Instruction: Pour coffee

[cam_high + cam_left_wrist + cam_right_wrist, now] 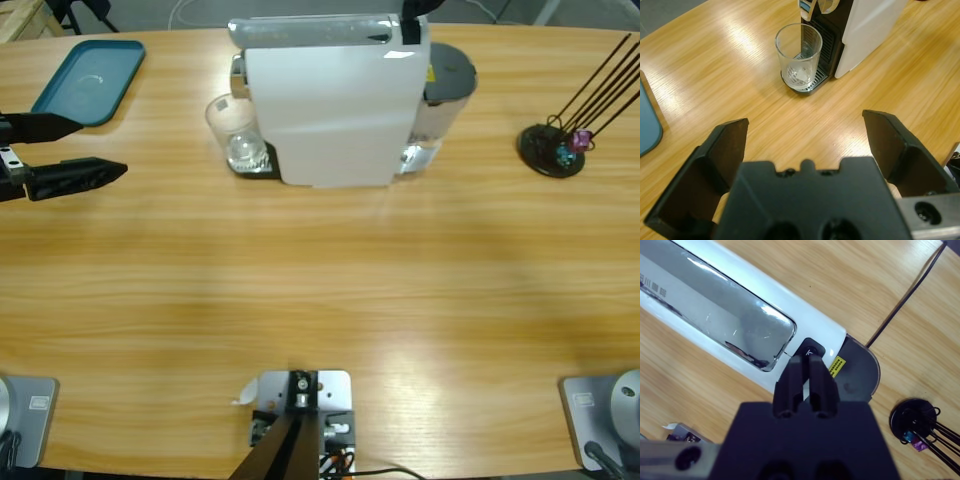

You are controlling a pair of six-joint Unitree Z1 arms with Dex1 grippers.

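Observation:
A white coffee machine [330,110] stands at the table's far middle. A clear glass [235,135] sits on its drip tray at the left end; in the left wrist view the glass [798,52] looks clear, and no coffee is in view. My left gripper [100,147] is open at the table's left edge, pointing toward the glass [807,122] from well short of it, with nothing between its jaws. My right gripper [807,360] is shut above the machine's top, its tips at a small black button [812,347]. In the high view my right gripper [412,25] shows as a black piece over the machine's back edge.
A teal tray [90,80] lies at the far left corner. A black capsule stand [552,150] with thin rods and small coloured capsules sits at the far right. The machine's grey tank lid [450,75] is on its right side. Bare wooden tabletop [320,290] spreads in front.

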